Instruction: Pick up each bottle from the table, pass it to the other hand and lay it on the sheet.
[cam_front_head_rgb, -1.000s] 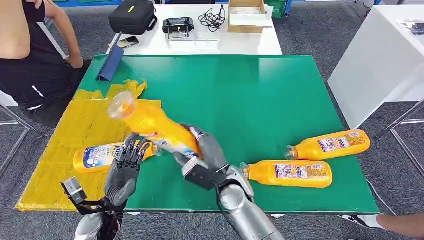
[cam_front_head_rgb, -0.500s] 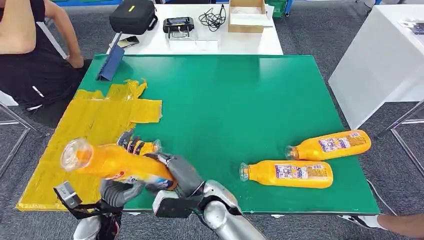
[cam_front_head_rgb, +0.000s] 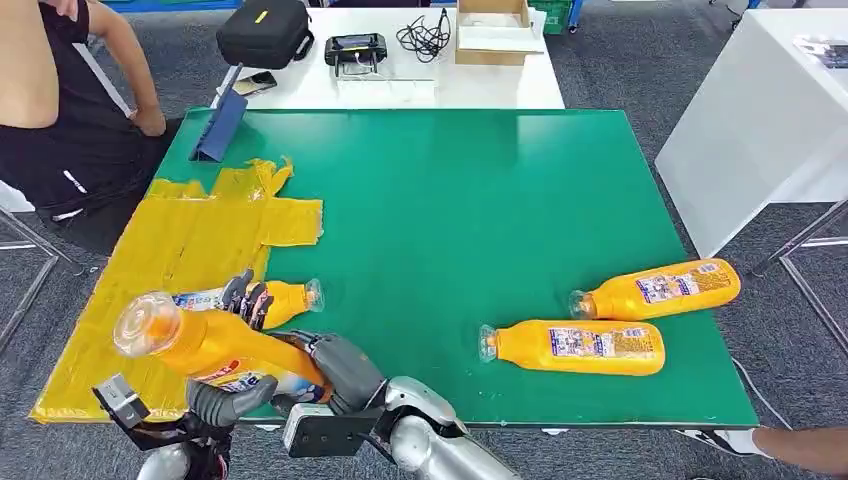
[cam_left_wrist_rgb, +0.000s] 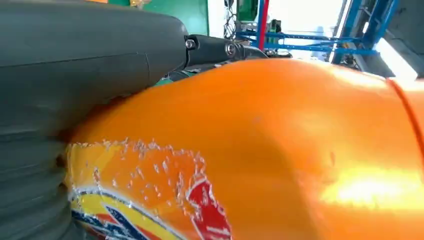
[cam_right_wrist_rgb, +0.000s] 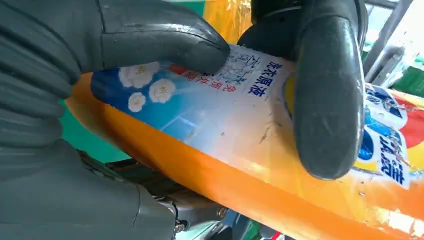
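My right hand (cam_front_head_rgb: 340, 368) grips an orange bottle (cam_front_head_rgb: 215, 345) by its label above the table's front left corner, cap end toward the left. In the right wrist view the thumb (cam_right_wrist_rgb: 165, 37) and a finger press on the bottle's label (cam_right_wrist_rgb: 225, 120). My left hand (cam_front_head_rgb: 232, 392) cups the same bottle from beneath; its fingers (cam_front_head_rgb: 246, 296) stand straight up behind it, not wrapped round. The bottle (cam_left_wrist_rgb: 280, 150) lies against the palm in the left wrist view. A second bottle (cam_front_head_rgb: 282, 298) lies on the yellow sheet (cam_front_head_rgb: 180, 250). Two more bottles (cam_front_head_rgb: 580, 347) (cam_front_head_rgb: 660, 288) lie on the green table (cam_front_head_rgb: 480, 200) at front right.
A person (cam_front_head_rgb: 60, 120) sits at the table's far left corner, next to the sheet. A blue folder (cam_front_head_rgb: 220, 128) leans at the back left edge. Behind stands a white table (cam_front_head_rgb: 500, 90) with a black case (cam_front_head_rgb: 265, 32) and a box (cam_front_head_rgb: 492, 28). Another white table (cam_front_head_rgb: 760, 130) stands right.
My right hand has swung the bottle left and down from above the sheet's edge to the front left corner, onto my left hand, which now cups it from below.
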